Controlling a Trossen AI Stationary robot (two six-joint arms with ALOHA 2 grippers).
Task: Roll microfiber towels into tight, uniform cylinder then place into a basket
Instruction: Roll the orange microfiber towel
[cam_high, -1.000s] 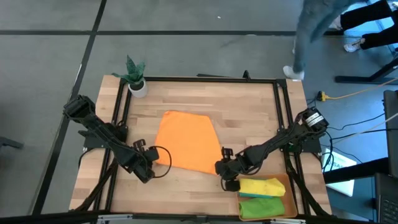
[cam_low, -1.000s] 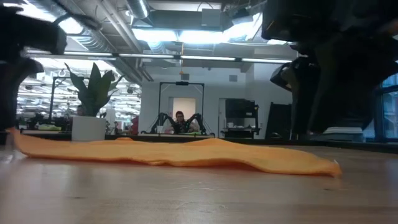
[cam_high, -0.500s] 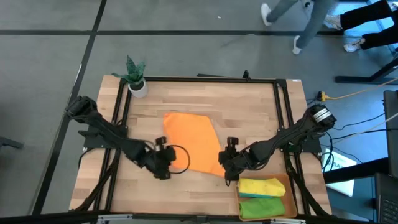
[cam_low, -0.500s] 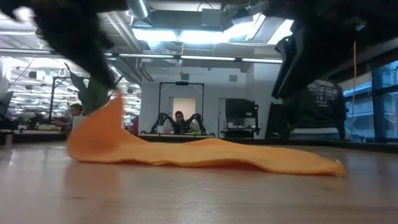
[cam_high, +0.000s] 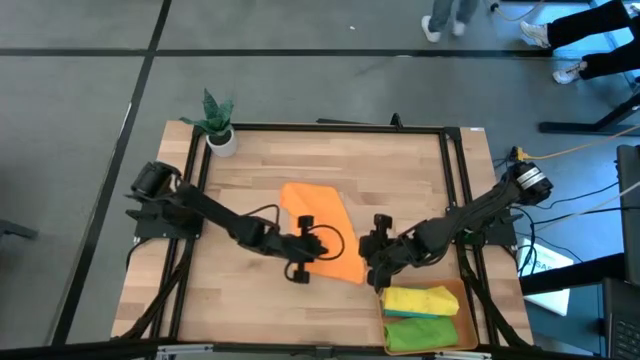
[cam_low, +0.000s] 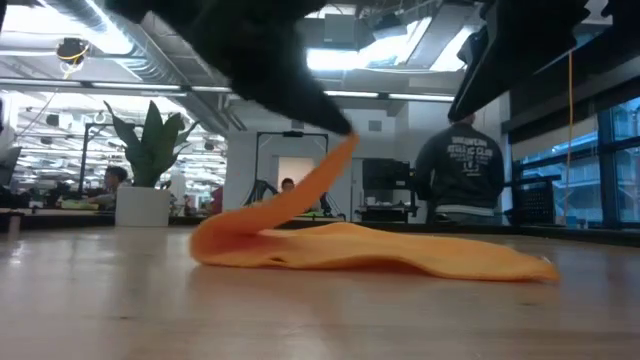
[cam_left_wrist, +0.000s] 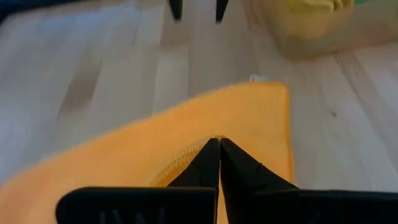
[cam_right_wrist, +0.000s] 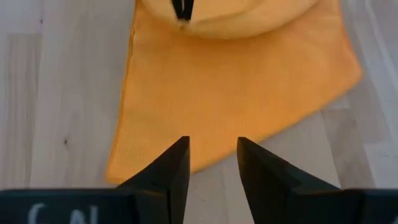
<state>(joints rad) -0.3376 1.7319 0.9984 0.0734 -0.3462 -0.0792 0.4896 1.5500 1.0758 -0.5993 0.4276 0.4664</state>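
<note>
An orange towel lies on the wooden table, its left part raised and drawn over the rest. In the low view the raised flap slants up to my left gripper, which is shut on it. My right gripper hangs open above the towel's near right corner, touching nothing. At the near right stands the basket, holding a rolled yellow towel and a rolled green towel. My left gripper pinches the orange towel's hemmed edge between its two shut fingers, which slant down from the table's left side. That edge is lifted clear and carried over the towel's middle. The rest lies flat on the table, with a rounded fold at its left.
A small white pot with a green plant stands at the far left corner. A black frame runs round the table. A person stands in the room beyond. Bare wood shows left of and in front of the towel.
My left gripper has gone toward the table's right edge with the towel's left edge, turning as it went. That edge has been lifted and folded over the towel, whose right part has stayed flat. My right gripper has risen a little, still open.
</note>
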